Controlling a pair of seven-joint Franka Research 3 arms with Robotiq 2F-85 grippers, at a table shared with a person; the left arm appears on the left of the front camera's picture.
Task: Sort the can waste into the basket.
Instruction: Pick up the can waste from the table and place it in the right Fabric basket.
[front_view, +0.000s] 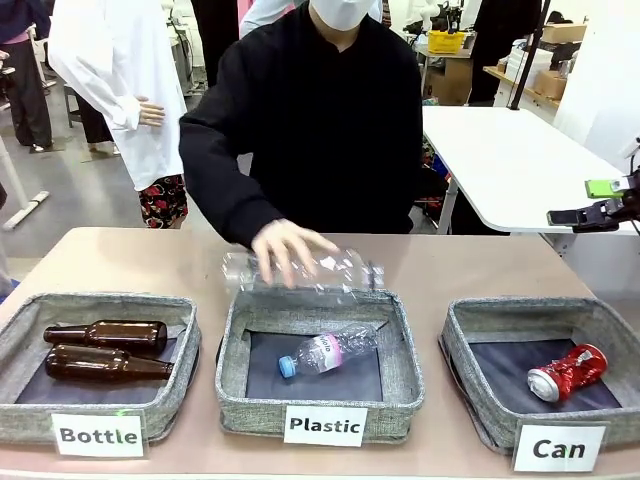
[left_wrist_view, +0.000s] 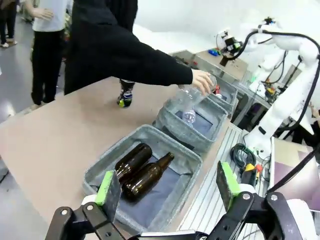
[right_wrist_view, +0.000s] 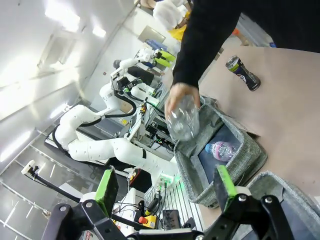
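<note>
Left claw (left_wrist_view: 167, 186), right claw (right_wrist_view: 166, 186): both spread, empty.
Red can (front_view: 567, 372) lies in the Can basket (front_view: 530, 312); dark can (right_wrist_view: 242, 73) stands upright on the desk (right_wrist_view: 295, 115), beyond the Plastic basket (right_wrist_view: 252, 155). Risk: a hand (front_view: 285, 250) holds a clear bottle (front_view: 345, 270) over that basket, so a reach for the dark can could strike the arm; the can could also tip over.

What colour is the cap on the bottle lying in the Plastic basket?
The cap is blue; the front view shows it best.

Can (front_view: 567, 372) in right basket (front_view: 520, 310), plastic bottle (front_view: 325, 352) in middle basket (front_view: 232, 350), two bottles (front_view: 105, 336) in left basket (front_view: 100, 302)
</note>
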